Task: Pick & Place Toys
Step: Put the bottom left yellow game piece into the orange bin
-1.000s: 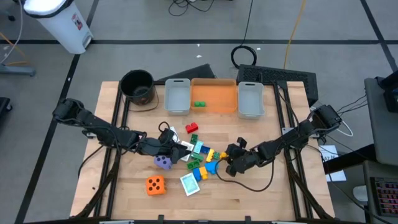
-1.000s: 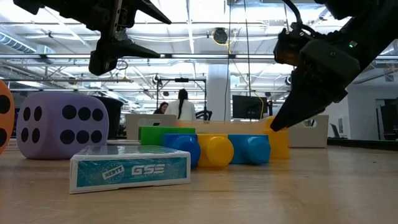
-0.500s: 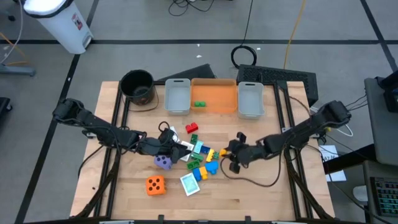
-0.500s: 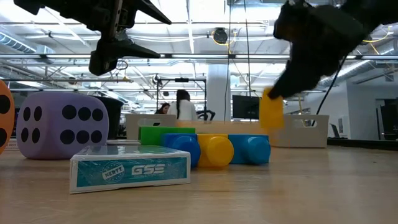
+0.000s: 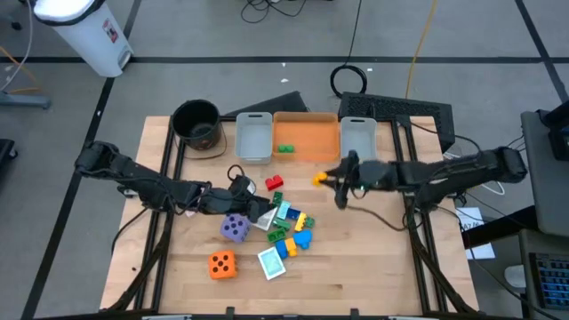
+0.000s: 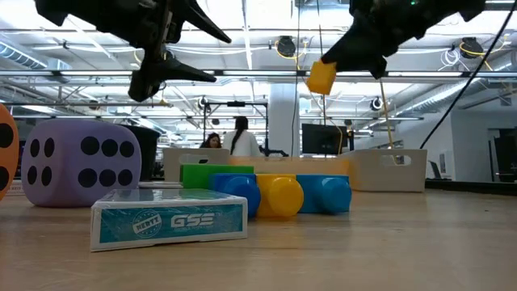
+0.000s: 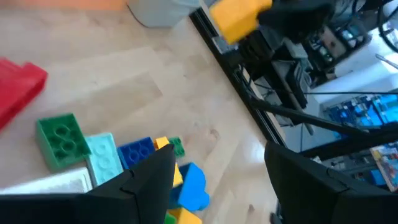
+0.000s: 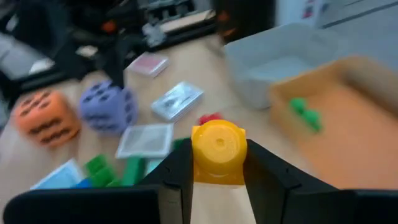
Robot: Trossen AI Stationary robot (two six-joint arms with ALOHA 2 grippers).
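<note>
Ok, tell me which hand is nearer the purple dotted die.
Left. The left hand hovers right beside the purple dotted die, open. The right hand is across the table near the bins, gripping a yellow plastic brick.

A yellow brick (image 5: pixel 319 179) is held clear of the table, pinched between two dark fingers, at about two o'clock from the main heap. A purple die (image 5: pixel 234 228) with dark dots lies at the heap's nine o'clock, an orange die (image 5: pixel 222 264) at seven o'clock. Green, blue and yellow bricks (image 5: pixel 292 230) are clustered at the centre, a teal card box (image 5: pixel 271 262) at six o'clock, a red brick (image 5: pixel 275 183) at twelve o'clock. A green brick (image 5: pixel 285 148) sits farther off at twelve.
</note>
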